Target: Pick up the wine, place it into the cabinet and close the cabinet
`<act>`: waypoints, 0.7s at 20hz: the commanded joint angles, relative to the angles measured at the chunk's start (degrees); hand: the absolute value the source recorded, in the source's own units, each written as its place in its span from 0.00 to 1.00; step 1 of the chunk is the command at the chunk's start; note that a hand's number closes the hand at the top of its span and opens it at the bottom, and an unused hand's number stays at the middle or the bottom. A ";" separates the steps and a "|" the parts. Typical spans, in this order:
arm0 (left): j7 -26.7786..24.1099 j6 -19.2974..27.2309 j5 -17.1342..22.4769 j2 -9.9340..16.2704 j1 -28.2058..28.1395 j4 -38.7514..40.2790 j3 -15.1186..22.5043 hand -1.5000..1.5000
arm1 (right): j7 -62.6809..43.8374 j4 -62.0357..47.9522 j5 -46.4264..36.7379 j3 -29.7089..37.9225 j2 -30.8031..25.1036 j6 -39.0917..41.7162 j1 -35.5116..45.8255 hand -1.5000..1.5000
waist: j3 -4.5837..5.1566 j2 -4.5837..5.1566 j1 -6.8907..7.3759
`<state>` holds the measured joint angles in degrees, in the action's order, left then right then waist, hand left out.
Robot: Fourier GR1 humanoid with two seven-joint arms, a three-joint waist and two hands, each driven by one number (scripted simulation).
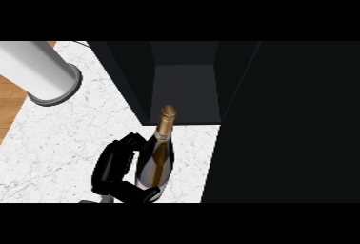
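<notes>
- Largest, a dark cabinet (pixel 281 119) fills the right side and upper middle of the head view, its open compartment showing a grey floor with black walls on either side.
- Next, a white marble counter (pixel 63 143) spreads to the left and below, with a strip of wooden floor at the far left edge.
- Then a big white cylinder with a grey base ring (pixel 42 71) stands at the upper left, well apart from everything else.
- Lower centre, the wine (pixel 158 155) is upright, its gold foil neck pointing toward the cabinet opening, just short of it.
- Smallest, one black hand (pixel 116 167), apparently the left, curls its fingers and thumb round the bottle's body.
- Likely risk: the opening looks narrow, so pushing in off-centre could knock the bottle against a side wall and tilt it in the grasp.
- No other hand is in view.
</notes>
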<state>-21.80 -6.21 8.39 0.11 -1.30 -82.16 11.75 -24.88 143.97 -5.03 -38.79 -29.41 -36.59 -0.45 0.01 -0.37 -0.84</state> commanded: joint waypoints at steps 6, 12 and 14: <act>1.21 11.68 -1.97 -0.11 5.80 0.57 3.36 1.00 | -3.77 10.30 -3.69 -0.48 -1.97 -0.08 -3.90 0.00 | 0.02 0.20 0.13; 5.81 17.78 -3.20 -0.11 14.15 3.87 2.94 1.00 | 1.65 12.07 -2.21 -1.33 -4.12 -0.28 -9.27 0.00 | -0.03 0.11 -0.56; 6.05 16.46 -2.87 0.43 16.23 5.53 1.44 1.00 | 1.15 10.37 -4.56 -3.69 -2.33 -1.07 -7.56 0.00 | 0.02 0.13 -0.22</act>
<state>-18.01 9.85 6.17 0.16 11.22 -77.86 14.84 -21.12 143.94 -4.66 -39.43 -31.09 -37.17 -3.47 0.03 -0.21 -1.22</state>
